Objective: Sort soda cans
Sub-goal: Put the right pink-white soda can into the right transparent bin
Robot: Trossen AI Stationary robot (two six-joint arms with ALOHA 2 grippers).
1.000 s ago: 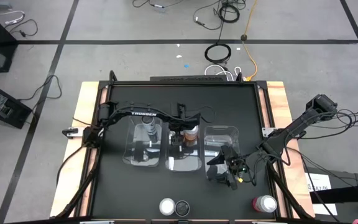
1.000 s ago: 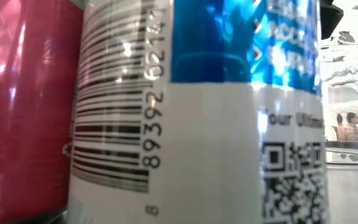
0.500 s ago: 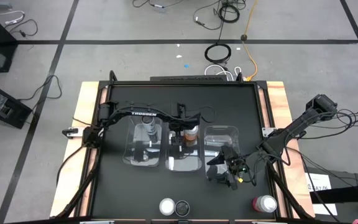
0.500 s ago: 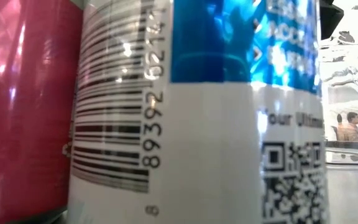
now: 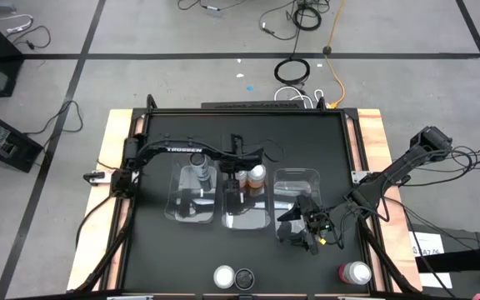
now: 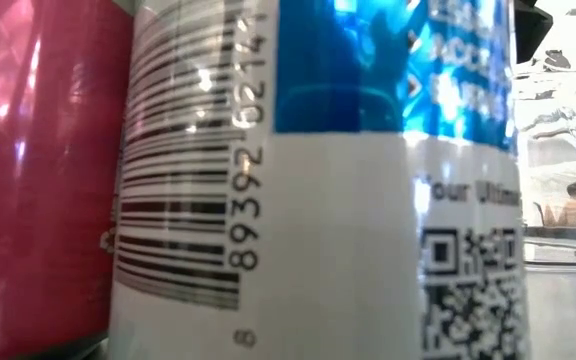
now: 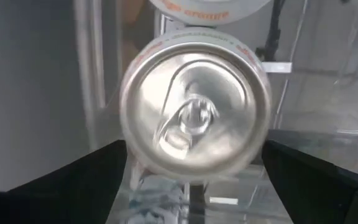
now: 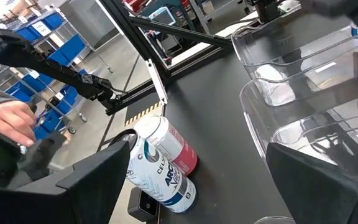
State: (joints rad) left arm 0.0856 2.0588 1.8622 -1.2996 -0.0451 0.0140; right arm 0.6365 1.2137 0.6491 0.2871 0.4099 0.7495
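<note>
Aluminium orange can in the mid-bench bin: light, rigid, slippery, thin-walled; grip mid-body gently; left hand wide open, empty, straddling it.

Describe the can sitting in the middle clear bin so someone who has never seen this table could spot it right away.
Three clear rectangular plastic bins sit side by side mid-table; find the middle bin. The orange-sided can with a round silver top stands upright at its far end, beside the open left gripper. The left bin's can is grey-sided instead.
</note>
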